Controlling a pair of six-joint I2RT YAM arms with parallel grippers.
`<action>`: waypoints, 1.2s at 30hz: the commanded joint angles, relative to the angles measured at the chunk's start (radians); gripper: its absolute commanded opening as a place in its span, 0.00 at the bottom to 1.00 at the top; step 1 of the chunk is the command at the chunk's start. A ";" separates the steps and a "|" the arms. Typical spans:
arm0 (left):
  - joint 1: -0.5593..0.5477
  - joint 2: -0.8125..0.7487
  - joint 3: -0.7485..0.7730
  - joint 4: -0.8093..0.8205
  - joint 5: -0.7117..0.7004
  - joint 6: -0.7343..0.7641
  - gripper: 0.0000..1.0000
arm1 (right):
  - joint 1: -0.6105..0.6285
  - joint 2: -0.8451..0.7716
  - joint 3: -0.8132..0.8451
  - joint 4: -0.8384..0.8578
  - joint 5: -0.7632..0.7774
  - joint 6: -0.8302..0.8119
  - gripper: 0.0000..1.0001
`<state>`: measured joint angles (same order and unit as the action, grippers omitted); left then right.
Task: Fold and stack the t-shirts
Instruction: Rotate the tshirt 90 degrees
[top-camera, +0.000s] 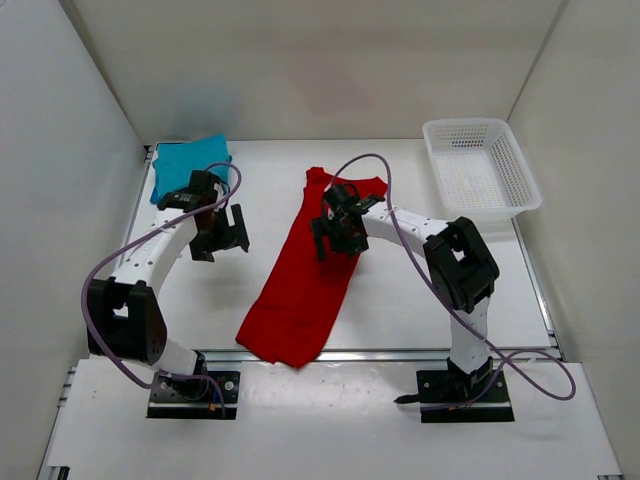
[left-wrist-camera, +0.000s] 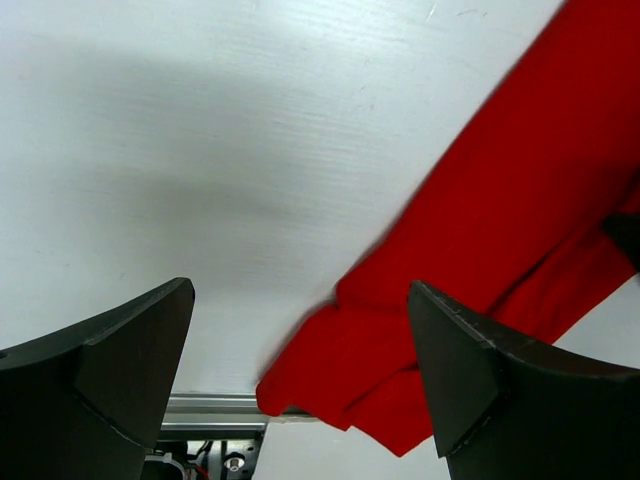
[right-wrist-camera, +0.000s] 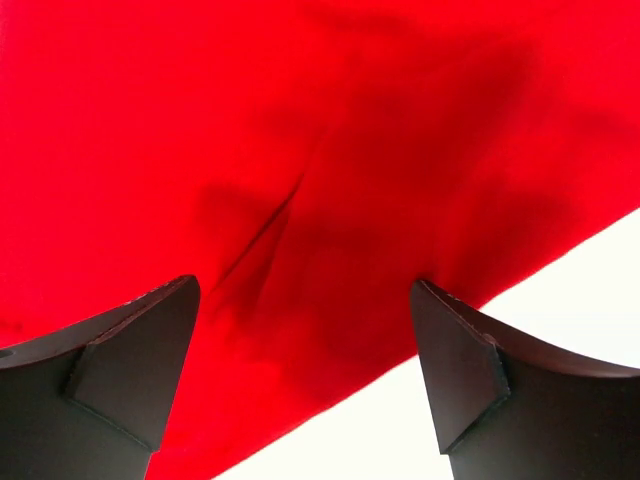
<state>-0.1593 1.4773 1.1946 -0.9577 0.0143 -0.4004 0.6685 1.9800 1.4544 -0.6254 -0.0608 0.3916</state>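
Note:
A bright red t-shirt (top-camera: 305, 270) lies as a long folded strip down the middle of the table, its near end hanging over the front edge. It also shows in the left wrist view (left-wrist-camera: 480, 250) and fills the right wrist view (right-wrist-camera: 300, 150). A teal t-shirt (top-camera: 190, 158) lies folded at the back left. It is out of both wrist views. My left gripper (top-camera: 222, 236) is open and empty, left of the red shirt. My right gripper (top-camera: 334, 236) is open and empty, just above the red shirt's upper part.
A white mesh basket (top-camera: 480, 168) stands at the back right. White walls close in the table on three sides. A metal rail (top-camera: 400, 354) runs along the table's front edge.

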 joint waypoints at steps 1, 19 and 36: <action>0.004 -0.049 -0.023 0.025 -0.007 0.008 0.98 | -0.068 0.025 0.006 0.116 -0.008 0.020 0.84; 0.012 0.023 -0.013 0.011 -0.004 0.054 0.99 | -0.360 0.687 1.059 -0.152 -0.105 -0.152 0.85; -0.350 -0.218 -0.256 0.213 0.004 -0.107 0.99 | -0.159 -0.275 0.087 -0.068 -0.057 -0.208 0.84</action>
<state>-0.4854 1.3331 1.0004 -0.8368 -0.0013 -0.4202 0.5636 1.9144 1.7840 -0.7952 -0.0933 0.1162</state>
